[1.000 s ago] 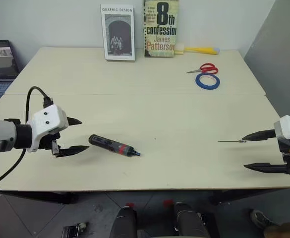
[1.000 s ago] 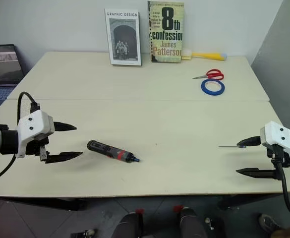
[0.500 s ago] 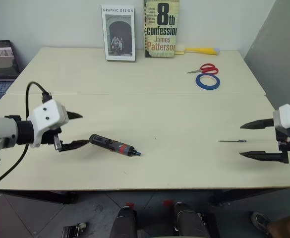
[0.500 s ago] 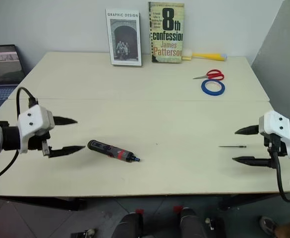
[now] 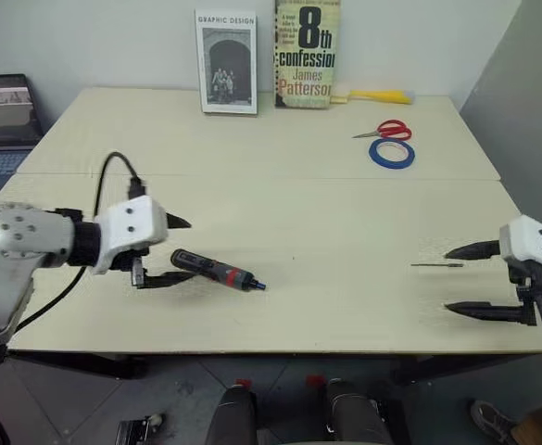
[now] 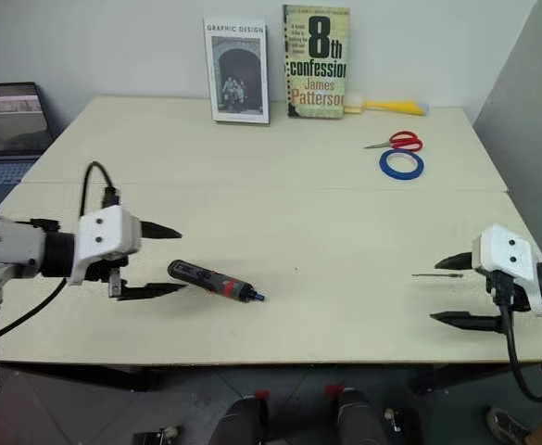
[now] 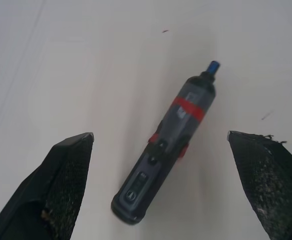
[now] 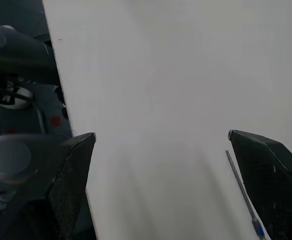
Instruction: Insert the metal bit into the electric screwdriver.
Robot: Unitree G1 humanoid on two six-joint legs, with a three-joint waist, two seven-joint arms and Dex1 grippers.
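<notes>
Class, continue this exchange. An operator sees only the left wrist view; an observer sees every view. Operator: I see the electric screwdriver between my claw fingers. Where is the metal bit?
Observer: The metal bit lies on the table, far to the electric screwdriver's right.
Operator: Is the right claw holding it?
Observer: No, it is open, the bit lying near one finger.
Operator: Anything else there?
Observer: Scissors and a blue tape roll, further back.

Bare counter (image 5: 335,232) is lying open across the frame's middle; scissors (image 5: 384,129) and tape ring (image 5: 391,154) are crowding, seemingly touching, upper right.
</notes>
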